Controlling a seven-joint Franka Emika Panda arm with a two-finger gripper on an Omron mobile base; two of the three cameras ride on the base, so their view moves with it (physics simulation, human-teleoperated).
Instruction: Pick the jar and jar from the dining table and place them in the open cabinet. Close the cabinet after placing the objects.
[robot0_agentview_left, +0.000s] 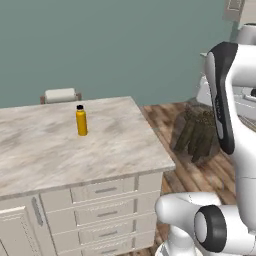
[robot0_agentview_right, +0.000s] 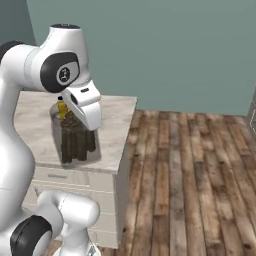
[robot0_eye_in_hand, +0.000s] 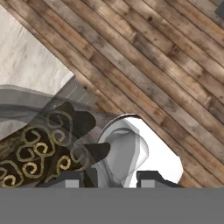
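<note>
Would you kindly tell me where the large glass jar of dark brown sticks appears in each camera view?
Left base view: the large jar sits right of centre, over the wooden floor just past the table's corner, beside the white arm.
Right base view: left of centre, under the arm's wrist, in front of the tabletop.
Hand view: lower left, seen from above, sticks showing as spirals.
Shared landmark: the marbled dining table.

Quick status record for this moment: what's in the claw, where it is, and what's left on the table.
held item: large jar of dark brown sticks
claw state: claw shut on the jar's rim, which fills the lower left of the hand view
jar position: lifted, off the table's end, over the wooden floor
on dining table: yellow bottle with black cap, upright
table front: drawers shut
second jar: cannot tell
</note>
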